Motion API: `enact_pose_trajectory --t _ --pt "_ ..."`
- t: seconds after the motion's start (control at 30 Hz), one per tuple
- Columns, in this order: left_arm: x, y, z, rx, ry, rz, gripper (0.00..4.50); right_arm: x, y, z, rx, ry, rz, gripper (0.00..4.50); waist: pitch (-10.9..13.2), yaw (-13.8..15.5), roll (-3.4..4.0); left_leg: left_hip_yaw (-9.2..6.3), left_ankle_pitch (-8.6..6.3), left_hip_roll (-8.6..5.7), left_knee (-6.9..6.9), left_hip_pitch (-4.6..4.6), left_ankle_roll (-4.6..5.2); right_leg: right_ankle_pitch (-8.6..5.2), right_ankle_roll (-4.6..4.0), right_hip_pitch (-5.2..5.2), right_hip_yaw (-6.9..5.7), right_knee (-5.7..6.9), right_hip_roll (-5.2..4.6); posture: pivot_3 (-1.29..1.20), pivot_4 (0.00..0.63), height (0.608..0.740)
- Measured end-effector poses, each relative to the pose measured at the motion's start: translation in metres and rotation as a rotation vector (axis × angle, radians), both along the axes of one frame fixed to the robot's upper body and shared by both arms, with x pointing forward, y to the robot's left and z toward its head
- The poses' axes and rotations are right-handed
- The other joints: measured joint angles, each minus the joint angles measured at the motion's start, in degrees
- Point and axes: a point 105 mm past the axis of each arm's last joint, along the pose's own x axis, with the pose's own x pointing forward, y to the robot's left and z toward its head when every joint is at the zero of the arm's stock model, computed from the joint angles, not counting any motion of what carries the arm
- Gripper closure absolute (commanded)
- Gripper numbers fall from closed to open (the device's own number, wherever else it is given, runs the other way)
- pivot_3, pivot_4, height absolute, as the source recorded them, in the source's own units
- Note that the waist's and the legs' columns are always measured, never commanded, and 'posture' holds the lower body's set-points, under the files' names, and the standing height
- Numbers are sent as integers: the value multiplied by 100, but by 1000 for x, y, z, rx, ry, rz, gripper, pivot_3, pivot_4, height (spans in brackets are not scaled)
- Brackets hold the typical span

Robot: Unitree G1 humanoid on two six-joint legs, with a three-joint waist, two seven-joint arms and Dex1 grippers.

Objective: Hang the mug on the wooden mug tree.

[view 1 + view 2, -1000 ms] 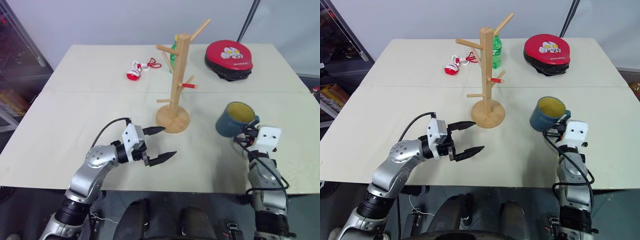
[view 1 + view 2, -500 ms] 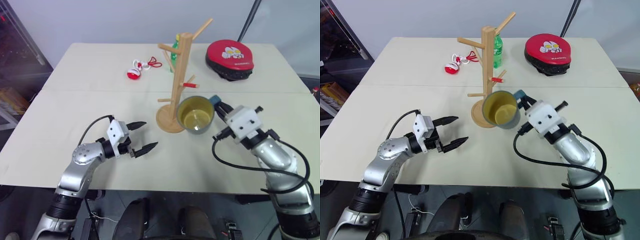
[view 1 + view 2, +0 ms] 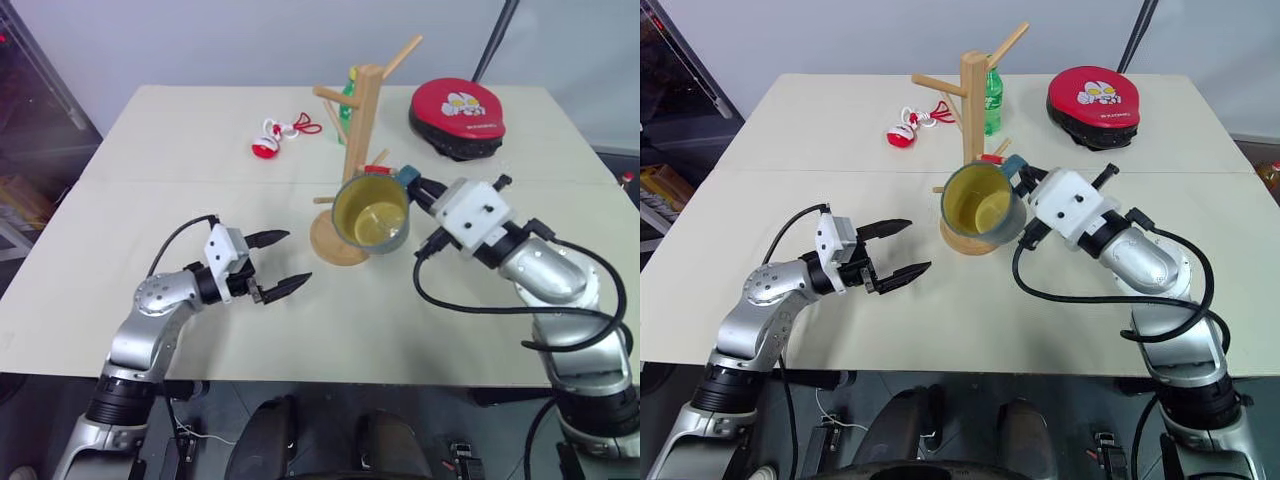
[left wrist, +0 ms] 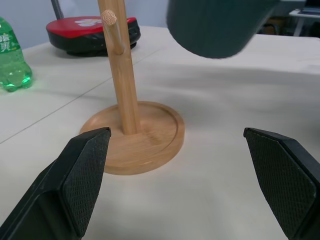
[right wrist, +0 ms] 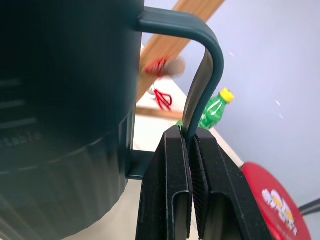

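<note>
The dark teal mug hangs in the air, tipped so its yellow inside faces me, right in front of the wooden mug tree. It covers the lower post and sits just below the red-banded peg. My right gripper is shut on the mug's loop handle, coming in from the right. My left gripper stands open well above the table, left of the tree's round base, with nothing between its fingers.
A red round pad lies at the back right. Behind the tree stands a green bottle. A small red-and-white trinket lies at the back left. The near table edge runs just below both arms.
My right arm has lifted the mug from the table's right side up and leftward to the tree, tipping its mouth toward me. The left gripper has drifted a little left, still open.
</note>
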Motion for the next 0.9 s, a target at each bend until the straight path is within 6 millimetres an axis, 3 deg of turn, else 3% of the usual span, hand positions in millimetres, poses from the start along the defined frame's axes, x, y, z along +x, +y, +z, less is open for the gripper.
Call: enact_pose_trajectory --t 0.2,0.4,0.83,0.9 --pt "-5 -3 26 -14 -34 -44 0 9 2 0 -9 33 0 4487 1 -1 -1 0 1 -1 1 0 -2 0 0 1 0 0 0 0 150 740" --pt "-7 -4 40 -28 -36 -66 0 17 0 -6 -23 65 -10 4487 1 -6 -2 0 3 -1 0 0 -4 1 1 0 0 2 1 0 150 740" --pt "-10 -4 49 -44 -46 -72 0 28 6 -3 -55 78 -7 4487 2 -5 -2 0 5 -1 0 0 -8 1 2 0 0 2 1 0 150 740" --pt "-11 -4 50 -46 -51 -71 0 28 6 -3 -57 83 -6 3847 2 -5 -2 0 5 -1 0 0 -8 1 2 0 0 2 1 0 150 740"
